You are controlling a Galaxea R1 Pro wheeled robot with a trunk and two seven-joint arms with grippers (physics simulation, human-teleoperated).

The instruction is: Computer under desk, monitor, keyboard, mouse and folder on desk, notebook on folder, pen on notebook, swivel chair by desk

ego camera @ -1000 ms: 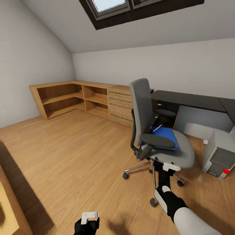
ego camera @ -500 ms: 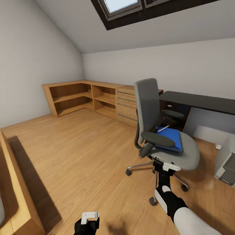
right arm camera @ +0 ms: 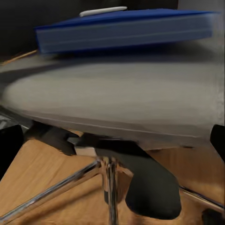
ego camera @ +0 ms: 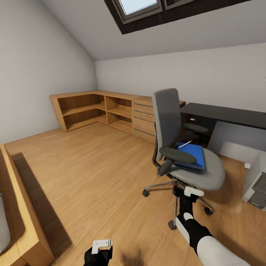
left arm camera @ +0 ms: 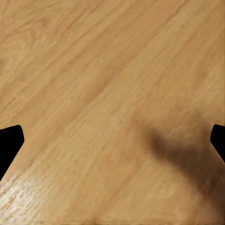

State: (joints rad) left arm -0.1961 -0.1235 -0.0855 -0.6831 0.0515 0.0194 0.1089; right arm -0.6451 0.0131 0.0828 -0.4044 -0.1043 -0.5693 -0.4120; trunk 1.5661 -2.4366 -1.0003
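— Where's the flat bright-blue folder [ego camera: 190,154]?
— Lying on the seat of the grey upholstered swivel chair [ego camera: 173,140], beside the glossy black desk [ego camera: 225,113].
— Right claw [ego camera: 188,192]?
— Just before that seat's front edge, spread wide.
— Left claw [ego camera: 100,246]?
— Low over wooden floor [ego camera: 92,166], spread wide too.

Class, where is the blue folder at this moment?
In the head view, the folder lies on the swivel chair seat, right of centre, in front of the desk; the right gripper is just below the seat.

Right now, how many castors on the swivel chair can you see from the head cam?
3: one at front left, one nearest the robot, one at right. The rest of the swivel chair base is hidden behind the right arm and seat.
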